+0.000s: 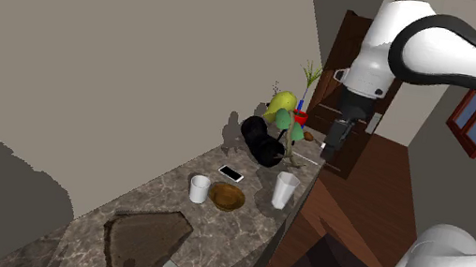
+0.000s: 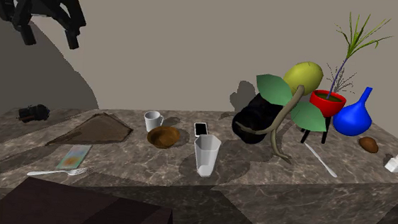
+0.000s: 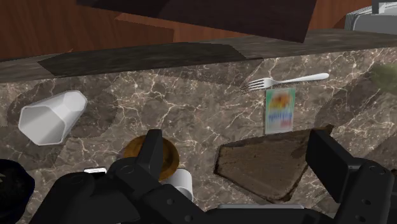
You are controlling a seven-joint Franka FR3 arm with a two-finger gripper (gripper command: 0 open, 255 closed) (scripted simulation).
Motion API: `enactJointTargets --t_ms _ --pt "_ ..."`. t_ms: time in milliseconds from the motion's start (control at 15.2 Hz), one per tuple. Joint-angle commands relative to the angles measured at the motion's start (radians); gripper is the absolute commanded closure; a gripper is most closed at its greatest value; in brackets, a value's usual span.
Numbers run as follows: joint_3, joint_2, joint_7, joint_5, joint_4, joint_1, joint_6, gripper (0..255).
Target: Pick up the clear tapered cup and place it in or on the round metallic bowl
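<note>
The clear tapered cup [image 1: 285, 190] [image 2: 206, 155] [image 3: 51, 116] stands upright near the front edge of the marble counter [image 1: 160, 207]. The round bowl [image 1: 228, 196] [image 2: 163, 136] [image 3: 167, 154], brownish with a metallic sheen, sits just beside it toward the wall; one finger partly covers the bowl in the wrist view. My black gripper [image 1: 327, 150] [image 2: 50, 33] [image 3: 238, 159] hangs open, well above the counter and apart from both. Nothing is between its fingers.
A white mug [image 1: 200, 188] [image 2: 152, 120] and a phone [image 1: 231, 172] [image 2: 201, 129] lie next to the bowl. Beyond them are a black object [image 2: 255, 118], a leafy plant [image 2: 290, 99] and a blue vase [image 2: 353, 116]. A fork [image 3: 286, 80], a card [image 3: 280, 109] and a dark recessed panel [image 3: 270, 162] lie on the other side.
</note>
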Motion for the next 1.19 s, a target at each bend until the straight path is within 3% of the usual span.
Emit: enactJointTargets --t_ms 0,528,1122 --pt "0.000 0.000 0.000 0.000 0.000 0.000 0.000 0" --pt "-0.079 0.104 -0.116 -0.084 -0.146 -0.038 0.253 0" --pt "-0.173 0.340 -0.233 -0.164 -0.204 -0.084 0.562 0"
